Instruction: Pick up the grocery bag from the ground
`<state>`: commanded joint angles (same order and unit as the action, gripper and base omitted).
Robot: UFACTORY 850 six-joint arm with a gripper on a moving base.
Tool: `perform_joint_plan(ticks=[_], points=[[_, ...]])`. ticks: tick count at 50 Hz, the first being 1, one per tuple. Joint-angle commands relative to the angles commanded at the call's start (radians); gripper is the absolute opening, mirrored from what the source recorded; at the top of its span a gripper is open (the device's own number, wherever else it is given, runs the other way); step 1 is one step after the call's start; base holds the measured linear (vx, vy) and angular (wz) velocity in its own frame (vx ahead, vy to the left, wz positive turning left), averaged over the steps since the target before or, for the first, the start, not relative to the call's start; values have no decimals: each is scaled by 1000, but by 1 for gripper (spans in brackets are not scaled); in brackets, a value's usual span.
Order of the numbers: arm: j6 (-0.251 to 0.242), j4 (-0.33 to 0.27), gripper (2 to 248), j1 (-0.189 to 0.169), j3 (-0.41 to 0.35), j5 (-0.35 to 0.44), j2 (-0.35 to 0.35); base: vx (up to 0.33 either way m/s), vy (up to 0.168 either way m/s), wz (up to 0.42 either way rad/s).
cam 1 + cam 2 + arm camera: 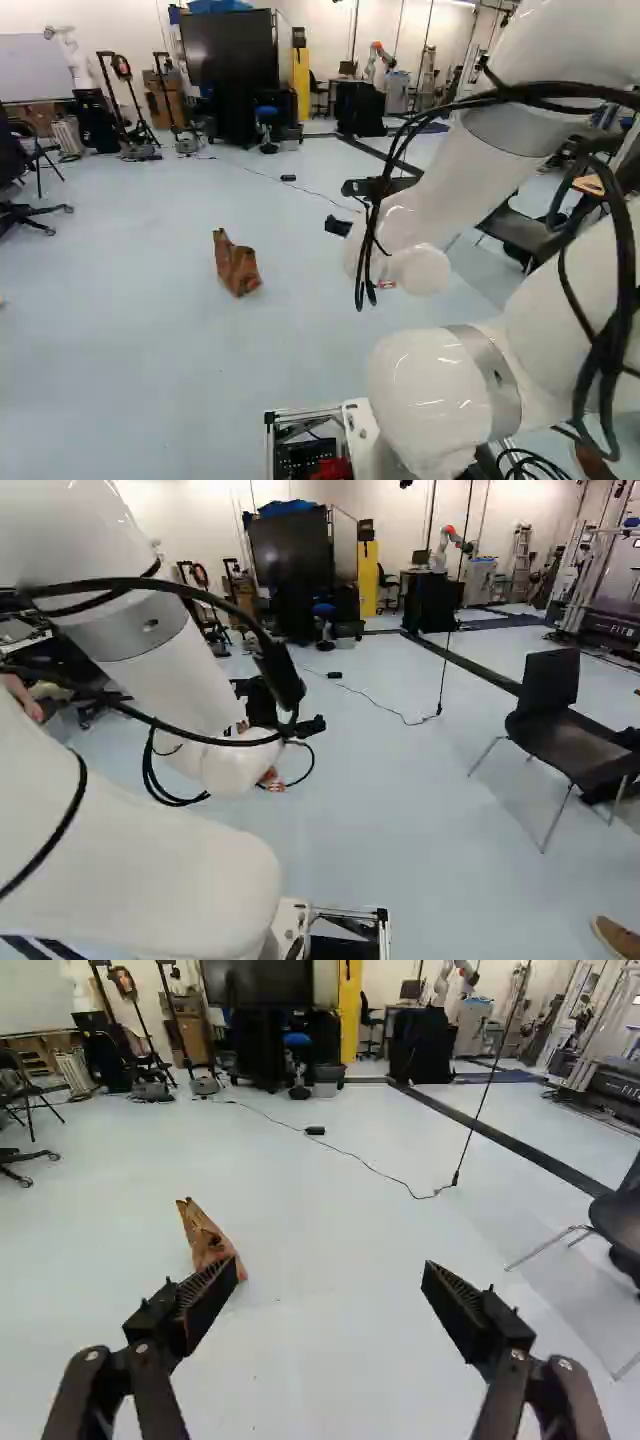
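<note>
White along the bent arm (450, 190), reaching forward short of the bag (236, 266) and to its right, with the gripper (338, 226) released, its fingers (465, 1305) spread wide. With the bag brown and creased on the floor (150, 380), contents hidden, and, nearer than it, a metal frame (271, 440) around black and red parts (332, 468). Open floor around the bag's edges, with a dark chair (551, 690) well apart to its right.

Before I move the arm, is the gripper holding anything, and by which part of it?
Nothing is held: the gripper is open, and the brown bag is on the floor.
</note>
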<state>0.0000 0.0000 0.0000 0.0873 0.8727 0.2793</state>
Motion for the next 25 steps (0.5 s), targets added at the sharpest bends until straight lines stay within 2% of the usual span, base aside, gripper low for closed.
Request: perform_joint_plan(ticks=[19, 25], points=[[0, 0, 247, 0, 0, 0, 0, 2, 0, 0], [0, 0, 247, 0, 0, 0, 0, 138, -1, -10]])
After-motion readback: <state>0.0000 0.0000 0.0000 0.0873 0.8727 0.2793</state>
